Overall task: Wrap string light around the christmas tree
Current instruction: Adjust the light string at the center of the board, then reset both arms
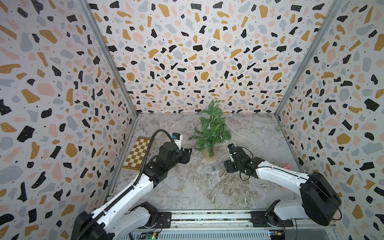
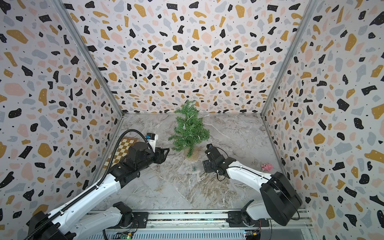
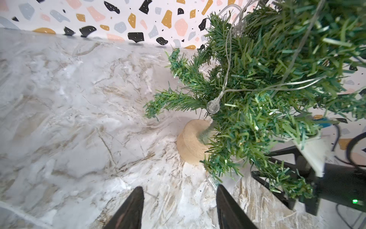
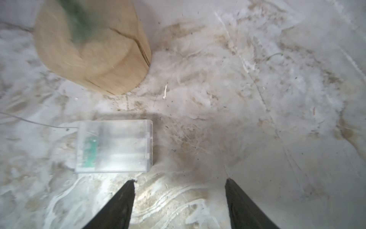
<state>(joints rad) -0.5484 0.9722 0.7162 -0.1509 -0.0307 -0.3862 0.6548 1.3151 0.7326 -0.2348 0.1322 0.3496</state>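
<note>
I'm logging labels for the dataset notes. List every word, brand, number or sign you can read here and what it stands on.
No text can be read in any view.
Blue sticker, on robot hardware: too small to read.
Clear battery box: blurred, no lettering legible.
Chessboard: plain squares, no markings visible.

christmas tree (image 3: 267, 79) and string light (image 3: 228, 59) ahead of the left pincer (image 3: 179, 187)
the tree stands on its tan disc base (image 3: 191, 142) on the marbled bench (image 3: 79, 99). the pale wire threads through the green branches, and one clear round bulb (image 3: 213, 103) hangs low near the trunk. the pincer's two dark fingers (image 3: 134, 206) are spread apart with nothing between them, short of the base.
</note>
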